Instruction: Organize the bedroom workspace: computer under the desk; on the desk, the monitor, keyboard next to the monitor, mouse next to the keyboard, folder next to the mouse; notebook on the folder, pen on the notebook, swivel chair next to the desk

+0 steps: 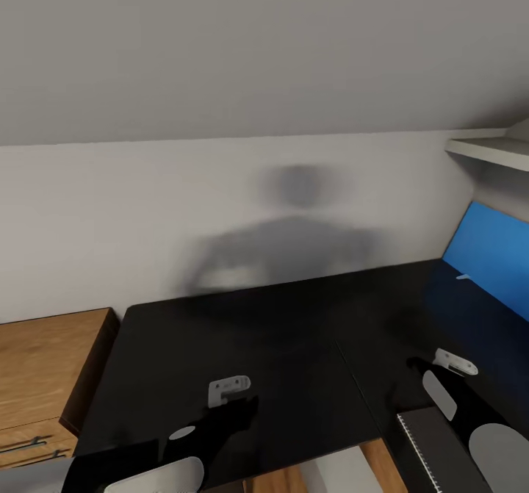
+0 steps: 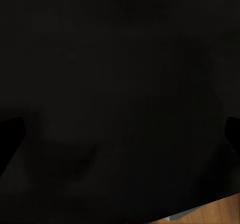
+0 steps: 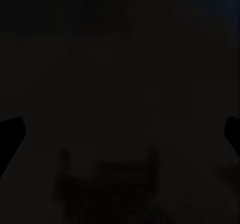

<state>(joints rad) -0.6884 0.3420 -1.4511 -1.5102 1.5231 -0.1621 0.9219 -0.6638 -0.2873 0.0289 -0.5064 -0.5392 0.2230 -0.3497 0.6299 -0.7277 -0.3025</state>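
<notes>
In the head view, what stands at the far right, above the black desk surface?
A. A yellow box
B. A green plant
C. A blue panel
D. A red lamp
C: a bright blue panel rises at the right side above the black desk, just under a pale shelf; nothing red, green or yellow stands there.

Both arms forward, left claw [image 1: 234, 405] and right claw [image 1: 430, 368] open

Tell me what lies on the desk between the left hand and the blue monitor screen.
In the head view, bare black desk top runs from the left hand toward the blue monitor, with the right hand standing just before the screen.
</notes>
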